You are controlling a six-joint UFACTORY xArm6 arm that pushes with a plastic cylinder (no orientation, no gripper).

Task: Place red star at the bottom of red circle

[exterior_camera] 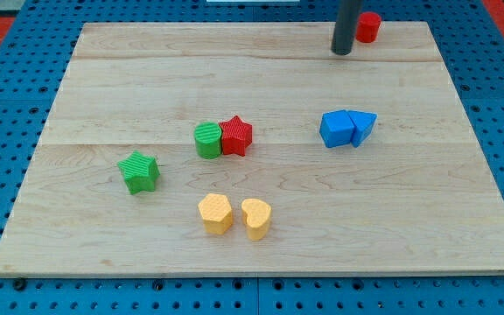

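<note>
One wooden board (261, 236) fills the view, carrying eight blocks: two blue (337, 129) (363, 126), two yellow (215, 213) (255, 218), two green — a circle (207, 140) and a star (138, 171) — and two red. My tip (342, 52), a bare rod with nothing to grip, sits just left of the red circle (368, 26) up top. The red star (236, 136), ridged and five-pointed, touches the green circle mid-board, well apart from its target.

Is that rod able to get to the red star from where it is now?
Probably yes. My tip is at the view's top, beside the red circle, and bare board lies between it and the red star. Only the green circle touches the star, on its far left side.
</note>
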